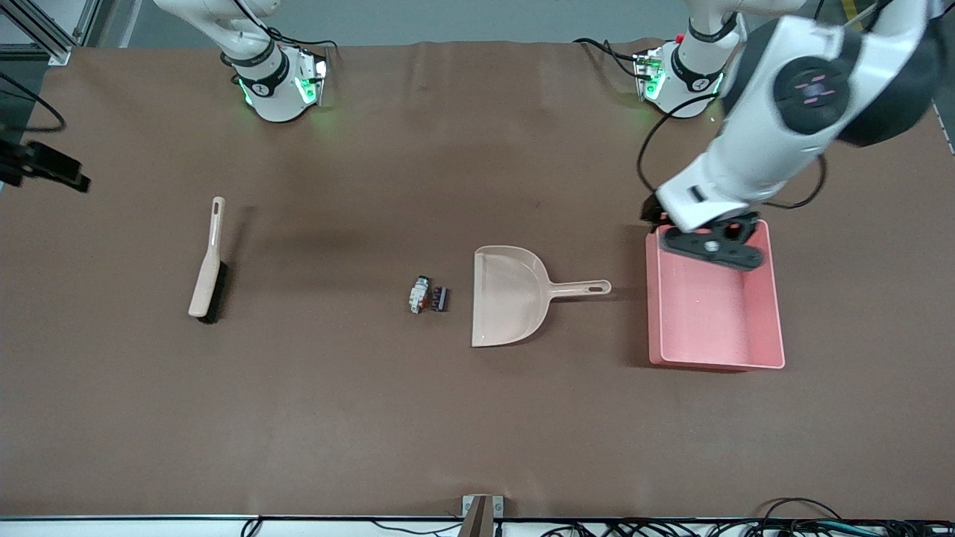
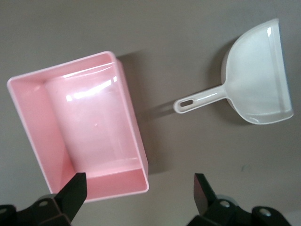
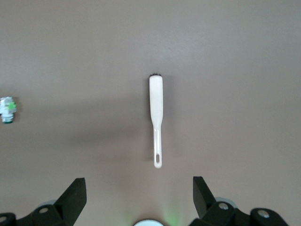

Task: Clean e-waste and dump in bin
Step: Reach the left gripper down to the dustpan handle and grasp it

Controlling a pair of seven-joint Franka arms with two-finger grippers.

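ideally the left claw [image 1: 712, 246], spread wide and empty over the bin [image 1: 776, 328], drops squarely onto the dustpan [image 1: 511, 298] handle, while the right claw [image 3: 138, 200], also wide, high over the brush [image 1: 207, 268], grips its handle mid-length. e-waste [image 1: 427, 295]: a whitish-grey piece with orange and a dark block, touching, lying on the bench [image 1: 373, 418] just beside the dustpan's mouth.

— What sort of place is this?
— A robotics lab. Two arm bases [image 1: 280, 82] are bolted on a table [image 1: 373, 418] under a brown mat.
— Anything else?
— Aluminium framing [image 1: 45, 30] at one corner, cables [image 1: 746, 522] along the near edge.
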